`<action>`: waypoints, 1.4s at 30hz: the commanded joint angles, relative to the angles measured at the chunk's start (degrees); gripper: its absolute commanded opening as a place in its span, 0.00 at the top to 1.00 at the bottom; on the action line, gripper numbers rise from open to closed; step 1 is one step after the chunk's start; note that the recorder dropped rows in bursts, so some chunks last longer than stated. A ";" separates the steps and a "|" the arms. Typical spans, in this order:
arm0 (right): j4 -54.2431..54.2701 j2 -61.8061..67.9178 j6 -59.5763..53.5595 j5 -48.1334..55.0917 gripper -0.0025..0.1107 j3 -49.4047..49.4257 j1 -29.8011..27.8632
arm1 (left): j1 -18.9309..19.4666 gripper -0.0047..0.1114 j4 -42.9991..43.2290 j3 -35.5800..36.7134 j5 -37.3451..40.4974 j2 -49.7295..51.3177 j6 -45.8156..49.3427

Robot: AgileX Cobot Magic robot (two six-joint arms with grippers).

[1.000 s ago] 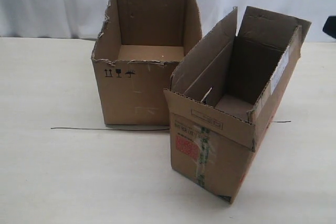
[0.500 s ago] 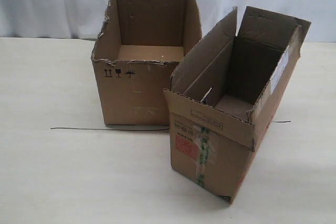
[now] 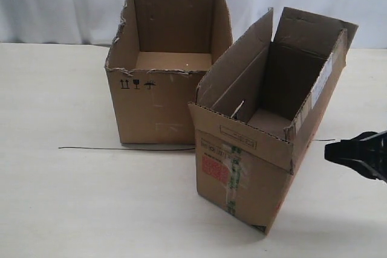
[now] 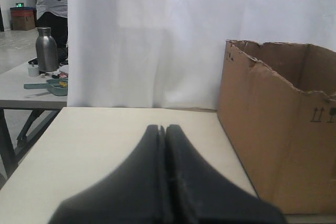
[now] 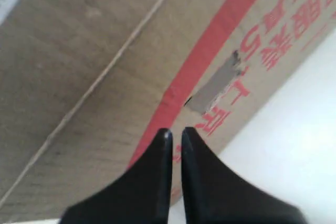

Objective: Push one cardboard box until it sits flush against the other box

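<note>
The cardboard box [image 3: 254, 167], narrow with a red label, green-printed tape and tall flaps, stands at an angle on the table. Just to its left and further back stands the other box [image 3: 151, 107], wider with a torn rim and small black symbols. Their front faces are apart; I cannot tell if the flap touches the wide box. My right gripper [image 3: 328, 151] is shut, close to the narrow box's right side and pointing at it. The right wrist view shows its tips [image 5: 174, 131] just short of the red-printed wall [image 5: 105, 66]. My left gripper [image 4: 160, 127] is shut over bare table, beside the wide box [image 4: 273, 140].
A thin black line [image 3: 121, 148] runs across the table under both boxes. A white curtain [image 3: 60, 4] closes off the back. Beyond the table edge, a side table holds a steel bottle [image 4: 46, 49], and a person stands behind it.
My right gripper has come into the exterior view from the right edge, low beside the narrow box. Neither box has moved.
</note>
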 commanded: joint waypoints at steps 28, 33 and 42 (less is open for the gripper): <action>32.51 22.85 -33.36 -1.97 0.93 -1.22 -0.01 | -0.42 0.96 -0.06 0.18 -0.70 -0.19 0.06; 26.43 23.12 -29.44 0.35 0.93 -1.22 -0.01 | -0.42 0.96 -0.06 0.18 -0.70 -0.19 0.06; 36.50 23.12 -36.58 -3.43 0.93 -1.22 -0.01 | -0.42 0.96 -0.06 0.18 -0.70 -0.19 0.06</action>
